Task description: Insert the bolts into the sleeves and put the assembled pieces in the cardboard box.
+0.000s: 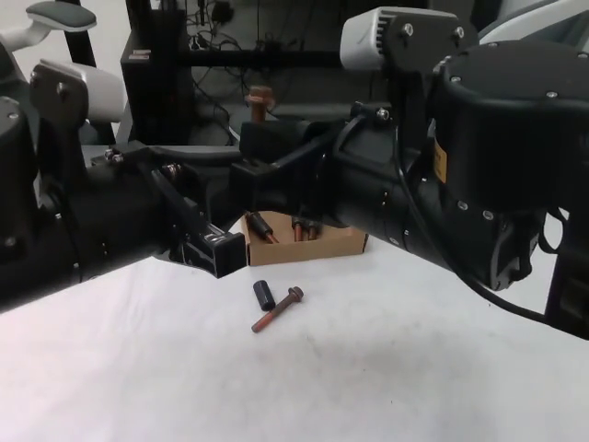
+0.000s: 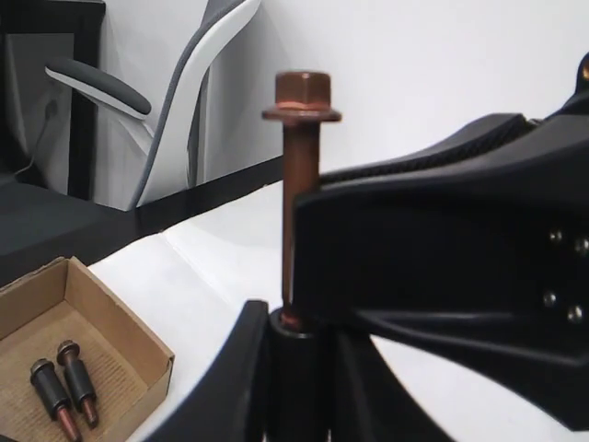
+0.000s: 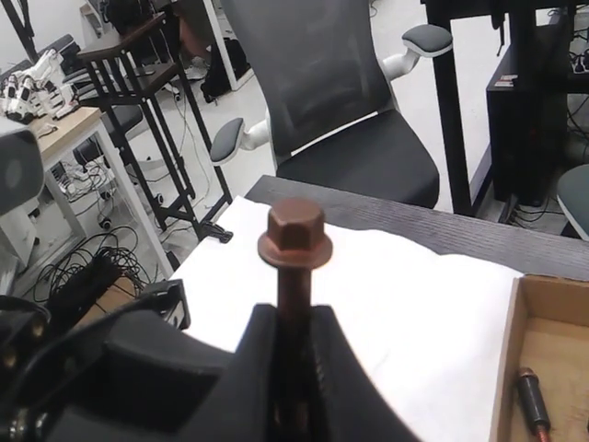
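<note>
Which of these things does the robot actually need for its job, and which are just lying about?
Job: held bolt, held sleeve, left pincer, right pincer, loose bolt, loose sleeve, cardboard box, finished pieces.
Lying about: office chair, floor cables.

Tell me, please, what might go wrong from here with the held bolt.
The bolt barely enters the sleeve in the left gripper; a slight tilt could jam it or let it slip out.
The right gripper clamps the shaft close above the sleeve, so pushing down may make the grippers collide before the bolt seats.
A loose bolt and loose sleeve lie near the box; a low arm might knock them.
</note>
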`<move>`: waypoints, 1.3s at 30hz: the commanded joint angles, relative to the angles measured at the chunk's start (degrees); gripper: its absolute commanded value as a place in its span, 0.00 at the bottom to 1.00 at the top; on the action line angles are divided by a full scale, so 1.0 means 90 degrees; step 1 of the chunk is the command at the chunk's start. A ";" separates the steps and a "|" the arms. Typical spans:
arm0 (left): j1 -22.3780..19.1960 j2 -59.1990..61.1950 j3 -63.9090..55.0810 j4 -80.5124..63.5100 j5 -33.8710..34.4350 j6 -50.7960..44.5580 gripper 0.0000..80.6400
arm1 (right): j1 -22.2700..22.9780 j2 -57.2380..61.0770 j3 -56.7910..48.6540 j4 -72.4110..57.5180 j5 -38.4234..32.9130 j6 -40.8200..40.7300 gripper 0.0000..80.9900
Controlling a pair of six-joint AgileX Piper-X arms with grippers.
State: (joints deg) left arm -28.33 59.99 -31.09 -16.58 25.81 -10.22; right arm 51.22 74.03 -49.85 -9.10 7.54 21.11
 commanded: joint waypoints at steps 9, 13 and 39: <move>-0.0037 -0.0029 -0.0086 -0.0195 0.0194 0.0013 0.02 | 0.0049 0.0017 -0.0087 0.0079 -0.0246 0.0359 0.86; -0.0037 -0.0029 -0.0086 -0.0195 0.0194 0.0013 0.02 | 0.0005 0.0017 -0.0087 0.0079 -0.0213 0.0447 0.86; -0.0025 0.1276 -0.1619 0.2501 -0.0584 0.2470 0.02 | -0.0443 -0.1661 -0.0087 0.3639 -0.0467 -0.0165 0.86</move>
State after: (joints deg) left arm -28.47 67.82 -41.61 4.45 21.89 10.85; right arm 47.47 60.38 -50.28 18.30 4.83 20.73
